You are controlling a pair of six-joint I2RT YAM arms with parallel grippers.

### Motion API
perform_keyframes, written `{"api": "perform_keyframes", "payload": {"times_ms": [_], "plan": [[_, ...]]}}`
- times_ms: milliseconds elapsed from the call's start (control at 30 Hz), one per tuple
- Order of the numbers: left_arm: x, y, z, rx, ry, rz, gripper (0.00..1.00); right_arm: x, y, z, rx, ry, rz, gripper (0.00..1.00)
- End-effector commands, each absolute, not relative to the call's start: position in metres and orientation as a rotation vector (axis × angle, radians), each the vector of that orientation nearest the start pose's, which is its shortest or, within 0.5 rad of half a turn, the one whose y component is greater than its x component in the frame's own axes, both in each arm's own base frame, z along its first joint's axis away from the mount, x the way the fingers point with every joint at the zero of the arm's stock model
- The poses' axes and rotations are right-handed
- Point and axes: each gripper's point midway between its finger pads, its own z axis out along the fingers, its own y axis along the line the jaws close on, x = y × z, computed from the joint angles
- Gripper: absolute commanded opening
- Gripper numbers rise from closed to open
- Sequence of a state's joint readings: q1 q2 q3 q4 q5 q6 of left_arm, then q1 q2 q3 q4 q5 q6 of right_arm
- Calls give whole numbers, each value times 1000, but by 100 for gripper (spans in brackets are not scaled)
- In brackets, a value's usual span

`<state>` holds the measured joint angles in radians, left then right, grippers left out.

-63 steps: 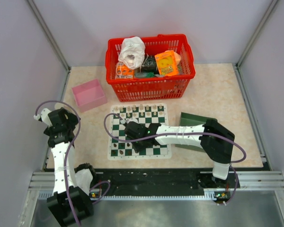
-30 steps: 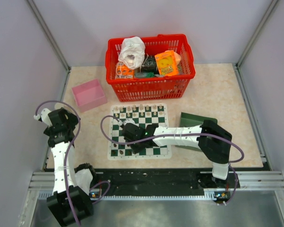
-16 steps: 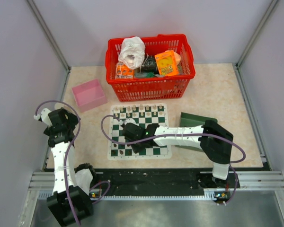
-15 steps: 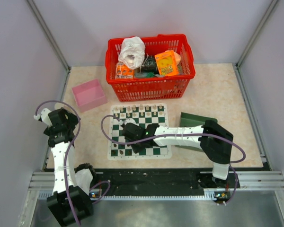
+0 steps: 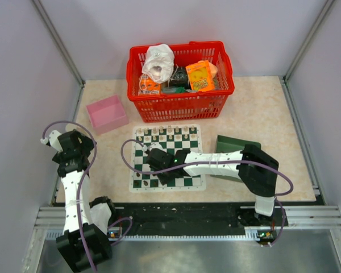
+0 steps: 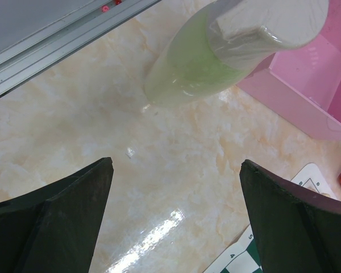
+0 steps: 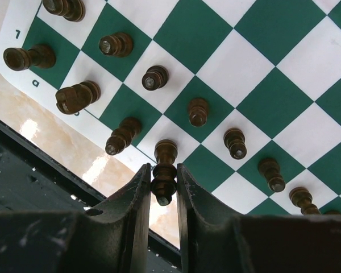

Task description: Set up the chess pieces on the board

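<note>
Pinched one dark chess piece (image 7: 164, 170) upright between the right fingers (image 7: 137, 199), closed narrow on it, at the near-left edge of the board (image 7: 261, 79); could not tell whether its base touched the square. Counted a slanting line of dark chess pieces (image 7: 198, 111) standing in the second row from the near edge, and three more in the nearest row, some seemingly tilted. Judged the pawn row largely laid and the back row only begun, with several of its squares left to fill. Made out cream chessmen (image 5: 166, 132) along the far rows. Hung the left fingers (image 6: 74, 216) spread wide and empty over bare desk (image 6: 176, 142) near the pink box (image 6: 307, 85), well apart from the board.
</note>
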<state>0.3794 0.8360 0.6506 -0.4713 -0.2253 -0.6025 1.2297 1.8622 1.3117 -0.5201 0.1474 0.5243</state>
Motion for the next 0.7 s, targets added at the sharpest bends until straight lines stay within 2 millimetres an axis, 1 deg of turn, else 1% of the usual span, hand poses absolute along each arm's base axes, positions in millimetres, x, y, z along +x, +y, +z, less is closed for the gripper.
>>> {"api": "perform_keyframes", "payload": {"times_ms": [0,133,300,400,533,667], "plan": [[250,122,152,-1138,1854,146,99,146,414,59,-891,2501,444,22],[250,123,152,-1138,1852,149,99,146,417,60,-893,2501,456,25],[250,123,151,-1140,1853,147,99,144,419,65,-903,2491,489,33],[250,123,152,-1138,1852,150,99,142,422,72,-902,2481,519,38],[250,123,153,-1137,1851,151,99,145,422,90,-883,2442,546,43],[249,123,154,-1138,1848,150,99,152,415,117,-852,2380,542,46]]}}
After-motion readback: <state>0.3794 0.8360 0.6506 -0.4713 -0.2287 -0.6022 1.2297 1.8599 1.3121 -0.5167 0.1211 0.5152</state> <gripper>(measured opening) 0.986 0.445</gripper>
